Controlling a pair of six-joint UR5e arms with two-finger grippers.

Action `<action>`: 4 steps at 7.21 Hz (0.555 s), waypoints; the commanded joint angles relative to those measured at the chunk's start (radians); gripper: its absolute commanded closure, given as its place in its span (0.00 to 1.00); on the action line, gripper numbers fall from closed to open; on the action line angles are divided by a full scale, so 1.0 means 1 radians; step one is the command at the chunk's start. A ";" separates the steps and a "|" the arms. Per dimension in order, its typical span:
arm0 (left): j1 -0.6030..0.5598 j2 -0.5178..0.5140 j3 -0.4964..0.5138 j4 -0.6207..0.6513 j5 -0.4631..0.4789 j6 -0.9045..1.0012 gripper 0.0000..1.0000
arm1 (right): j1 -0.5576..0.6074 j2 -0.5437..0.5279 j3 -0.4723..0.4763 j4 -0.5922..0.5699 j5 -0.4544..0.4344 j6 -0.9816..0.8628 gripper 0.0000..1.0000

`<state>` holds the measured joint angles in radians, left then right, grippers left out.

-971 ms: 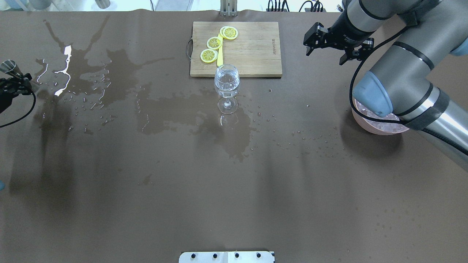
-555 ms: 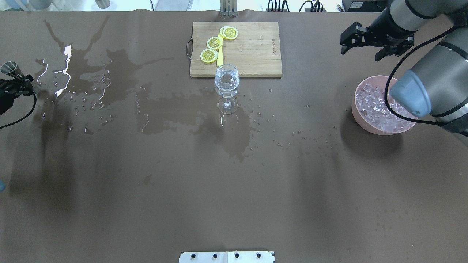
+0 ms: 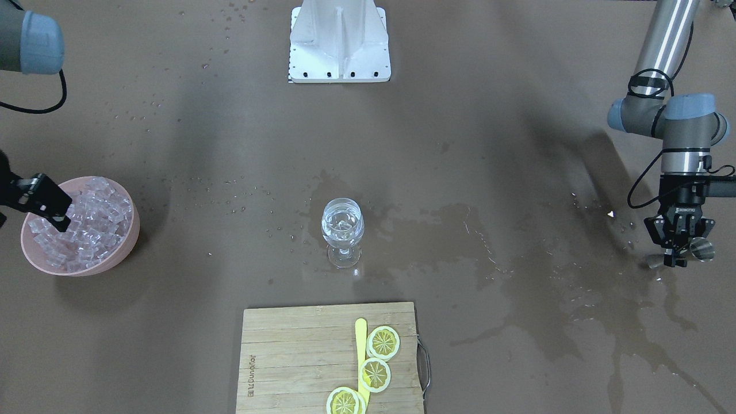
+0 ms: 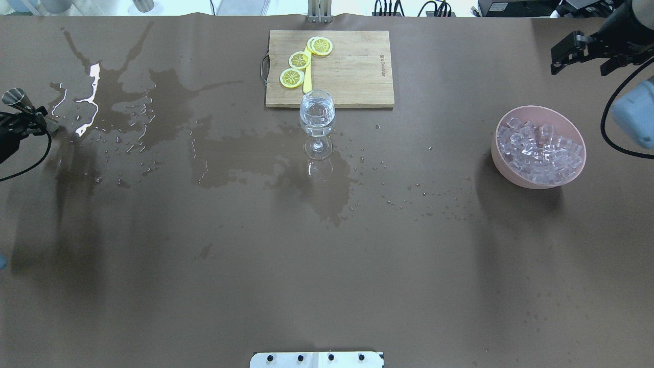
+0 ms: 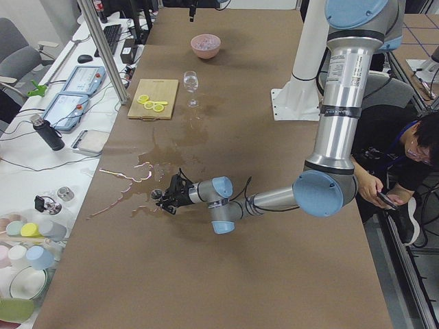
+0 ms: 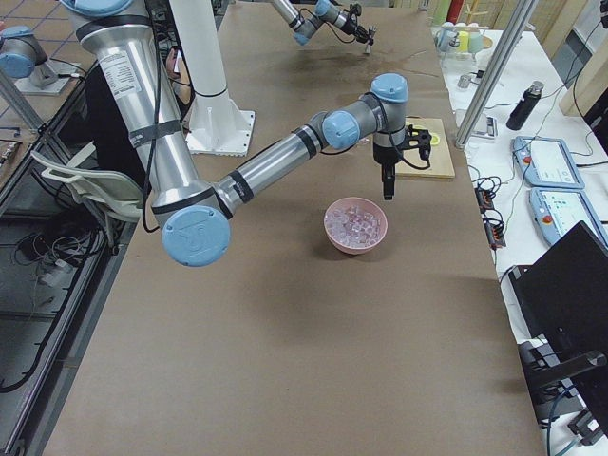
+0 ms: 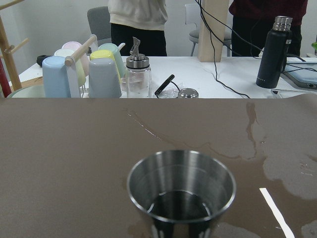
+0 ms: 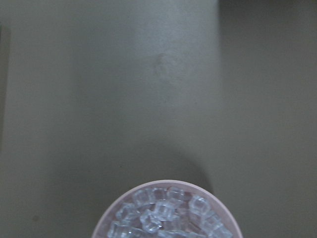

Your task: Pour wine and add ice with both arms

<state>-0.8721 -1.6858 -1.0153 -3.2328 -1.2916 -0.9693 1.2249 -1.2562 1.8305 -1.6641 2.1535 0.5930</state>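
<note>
The left gripper (image 3: 677,253) is low at the left end of the table (image 4: 327,266), and its fingers are clenched on the stem of a steel jigger (image 4: 13,97), which stands mouth up. A thin glossy ring shows at the bottom of the jigger; I cannot tell if it is liquid. The right gripper (image 4: 581,60) hangs above the far right part of the table, just beyond the far rim of the pink bowl (image 4: 498,153). Its fingers are spread apart and grasp nothing. The ice (image 4: 539,148) is heaped in this bowl. The wine glass (image 4: 317,115) stands upright in the middle, just on the near side of the cutting board (image 4: 352,66) with lemon slices (image 4: 299,60), and the wine (image 3: 342,227) is in it. Dark wet patches (image 4: 153,97) spread from the glass toward the jigger.
</note>
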 commanded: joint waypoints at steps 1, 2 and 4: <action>0.001 0.000 0.007 0.004 0.001 0.000 0.78 | 0.086 -0.086 -0.002 0.003 0.043 -0.170 0.00; 0.002 0.000 0.012 0.004 0.001 0.000 0.78 | 0.128 -0.112 -0.028 0.006 0.072 -0.255 0.00; 0.004 0.000 0.020 0.004 0.001 0.000 0.78 | 0.206 -0.179 -0.048 0.007 0.138 -0.416 0.00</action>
<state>-0.8695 -1.6859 -0.9988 -3.2291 -1.2901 -0.9694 1.3807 -1.3941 1.7945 -1.6577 2.2525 0.2810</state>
